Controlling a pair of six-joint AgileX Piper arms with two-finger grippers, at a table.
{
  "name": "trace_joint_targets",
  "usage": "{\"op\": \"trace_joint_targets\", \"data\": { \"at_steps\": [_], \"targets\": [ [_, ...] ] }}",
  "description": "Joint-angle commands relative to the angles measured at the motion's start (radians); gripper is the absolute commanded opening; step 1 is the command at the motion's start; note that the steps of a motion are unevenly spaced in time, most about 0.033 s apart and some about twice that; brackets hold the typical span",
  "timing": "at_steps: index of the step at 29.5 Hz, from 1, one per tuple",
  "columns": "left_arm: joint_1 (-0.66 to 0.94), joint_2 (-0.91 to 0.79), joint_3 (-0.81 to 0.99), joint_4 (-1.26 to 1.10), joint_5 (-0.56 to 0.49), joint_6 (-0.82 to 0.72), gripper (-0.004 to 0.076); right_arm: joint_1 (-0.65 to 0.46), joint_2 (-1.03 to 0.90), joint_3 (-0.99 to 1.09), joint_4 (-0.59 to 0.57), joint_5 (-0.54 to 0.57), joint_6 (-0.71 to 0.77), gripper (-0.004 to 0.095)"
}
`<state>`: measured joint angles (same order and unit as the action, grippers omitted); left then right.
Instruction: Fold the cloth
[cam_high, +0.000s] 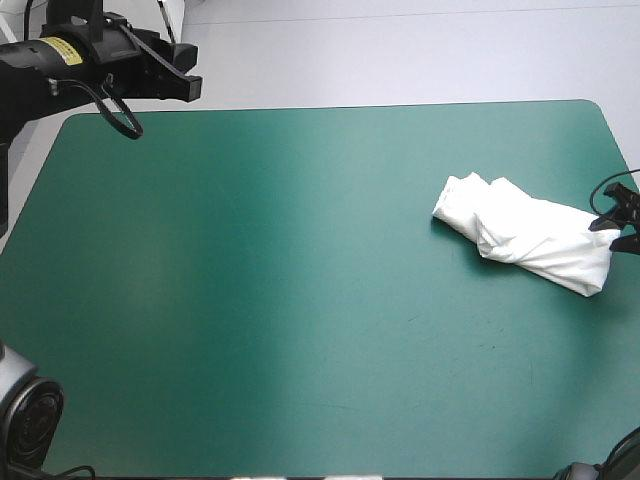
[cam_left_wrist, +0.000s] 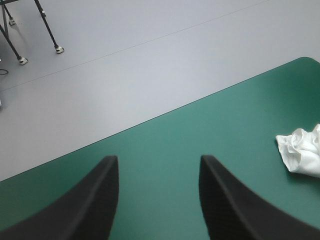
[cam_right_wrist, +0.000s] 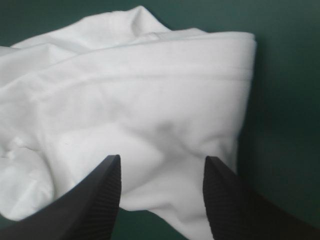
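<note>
The white T-shirt (cam_high: 525, 235) lies as a crumpled, rolled-up bundle on the teal-green table near its right edge. My right gripper (cam_high: 622, 219) is at the bundle's right end, open, its black fingers apart just short of the cloth. In the right wrist view the T-shirt (cam_right_wrist: 135, 95) fills the space ahead of the right gripper (cam_right_wrist: 161, 167), a hemmed fold facing it. My left gripper (cam_high: 165, 70) is raised over the table's far left corner, far from the cloth. In the left wrist view the left gripper (cam_left_wrist: 159, 167) stands open with nothing between its fingers, and a bit of the T-shirt (cam_left_wrist: 301, 152) shows far off.
The teal-green table (cam_high: 280, 300) stretches wide between the arms. Its far edge (cam_left_wrist: 150, 120) runs just ahead of the left gripper, with grey floor beyond.
</note>
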<state>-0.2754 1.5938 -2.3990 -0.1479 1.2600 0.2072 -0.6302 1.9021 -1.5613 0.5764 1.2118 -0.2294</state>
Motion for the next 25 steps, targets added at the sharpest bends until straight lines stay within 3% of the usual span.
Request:
{"op": "trace_joint_targets", "data": {
  "at_steps": [1,4,12,17,22,25],
  "targets": [
    [0.001,-0.055,-0.019,0.023,0.027,0.004,0.0368,0.003,-0.082,-0.071,0.224,0.003,-0.049,0.0494],
    [0.001,-0.055,-0.019,0.088,0.027,0.004,0.0368,0.038,-0.100,-0.118,0.350,0.005,-0.088,0.0494],
    [0.001,0.009,-0.013,0.088,-0.081,0.001,0.0368,0.210,-0.108,-0.340,0.476,0.003,-0.149,0.0429],
    [0.001,0.047,0.023,0.092,-0.234,-0.004,0.0368,0.342,-0.108,-0.562,0.416,0.003,-0.159,0.0416],
    [0.001,0.077,0.093,0.148,-0.270,0.000,0.0368,0.423,-0.108,-0.715,0.278,0.003,-0.143,0.0416],
    [0.045,0.079,0.155,0.088,-0.318,0.004,0.0368,0.427,-0.108,-0.750,0.299,0.005,-0.149,0.0416]
  ]
}}
